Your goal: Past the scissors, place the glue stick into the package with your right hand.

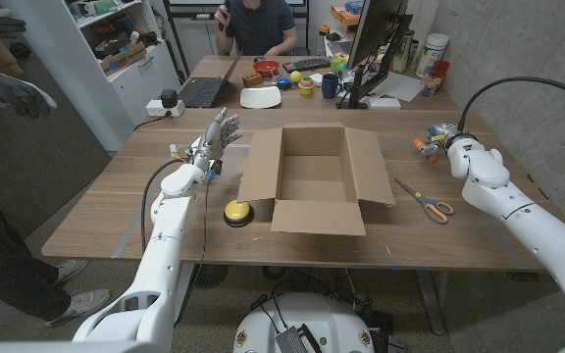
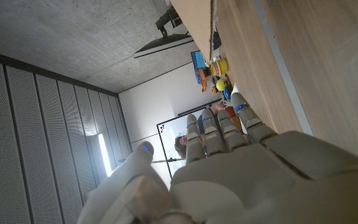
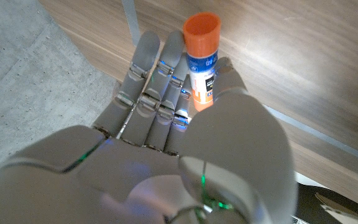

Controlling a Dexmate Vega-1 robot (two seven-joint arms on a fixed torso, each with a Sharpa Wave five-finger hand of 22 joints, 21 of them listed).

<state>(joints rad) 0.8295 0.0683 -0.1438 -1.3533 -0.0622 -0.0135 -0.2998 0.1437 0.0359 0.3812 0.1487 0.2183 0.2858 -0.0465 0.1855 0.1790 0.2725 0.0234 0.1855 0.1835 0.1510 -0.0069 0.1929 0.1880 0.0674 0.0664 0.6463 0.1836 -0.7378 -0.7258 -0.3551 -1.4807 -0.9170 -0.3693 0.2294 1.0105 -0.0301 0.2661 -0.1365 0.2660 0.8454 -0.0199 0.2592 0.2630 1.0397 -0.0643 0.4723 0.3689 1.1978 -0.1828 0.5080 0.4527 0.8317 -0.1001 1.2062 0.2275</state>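
Glue stick [image 3: 202, 59], a white tube with blue label and orange cap, held upright in the right hand [image 3: 185, 134], pinned between thumb and the extended fingers [image 3: 143, 74], cap poking out past the fingertips. In the head view, same right hand [image 1: 446, 143] seen at the right of the frame, over the wooden table [image 1: 96, 211], with a speck of orange at its tip. Just below and left of that hand, flat on the wood: orange-handled metal scissors [image 1: 428, 203], blades pointing toward frame centre. Centre of the frame: open brown cardboard box [image 1: 312, 176], flaps folded outward, inside looking bare, standing in for the package. Lower left of the box, just beside its front flap: a round yellow button on a black base [image 1: 235, 212]. Left hand [image 1: 215, 136] left of the box, fingers straight and spread, holding nothing; the left wrist view agrees, with fingers pointing out toward the far wall. Judged step: grasp done, carry not yet made, glue stick well apart from the box. Next move calls for lifting high enough to clear the scissors and the raised right flap, travelling toward frame centre, then letting go only once over the opening.
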